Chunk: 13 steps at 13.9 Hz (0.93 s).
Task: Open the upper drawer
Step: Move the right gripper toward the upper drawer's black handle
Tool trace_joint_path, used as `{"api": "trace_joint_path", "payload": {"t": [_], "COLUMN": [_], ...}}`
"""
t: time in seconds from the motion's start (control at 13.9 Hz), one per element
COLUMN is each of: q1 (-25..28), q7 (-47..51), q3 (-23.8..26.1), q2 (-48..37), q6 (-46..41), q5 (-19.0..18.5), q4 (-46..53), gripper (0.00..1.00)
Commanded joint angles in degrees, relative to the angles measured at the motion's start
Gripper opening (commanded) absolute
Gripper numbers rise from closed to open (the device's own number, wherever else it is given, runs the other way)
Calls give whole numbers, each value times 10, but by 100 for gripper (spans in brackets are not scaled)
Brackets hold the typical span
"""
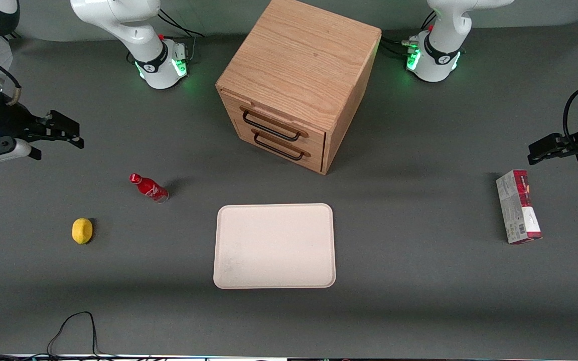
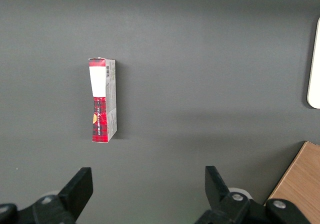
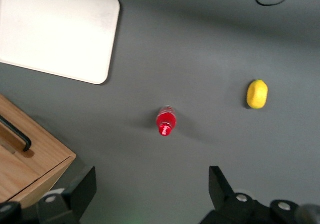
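The light oak cabinet (image 1: 299, 65) stands at the middle of the table, its two drawers shut. The upper drawer (image 1: 283, 122) is the topmost one, with a thin black wire handle (image 1: 270, 126); the lower drawer (image 1: 289, 145) sits just beneath it. My gripper (image 1: 78, 134) hovers over the table toward the working arm's end, well apart from the cabinet, open and holding nothing. In the right wrist view the gripper (image 3: 151, 181) is spread wide over the grey table, with a corner of the cabinet (image 3: 35, 156) and a bit of black handle (image 3: 17, 136) showing.
A cream tray (image 1: 274, 245) lies in front of the cabinet, nearer the front camera. A red bottle (image 1: 148, 187) stands and a yellow lemon (image 1: 82, 230) lies near my gripper, nearer the camera. A red-and-white box (image 1: 518, 213) lies toward the parked arm's end. A black cable (image 1: 76, 326) loops at the table's near edge.
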Motion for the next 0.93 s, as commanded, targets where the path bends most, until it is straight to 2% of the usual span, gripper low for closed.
{"api": "trace_joint_path", "payload": {"t": [0.0, 0.5, 0.86], "q1": [23, 155, 215], "q7": [7, 3, 3], "q3": [2, 2, 11], "q2": [16, 85, 128], "q6": [-3, 3, 3], "q5": [33, 39, 44], "q4": [26, 62, 62], "gripper": [100, 100, 100]}}
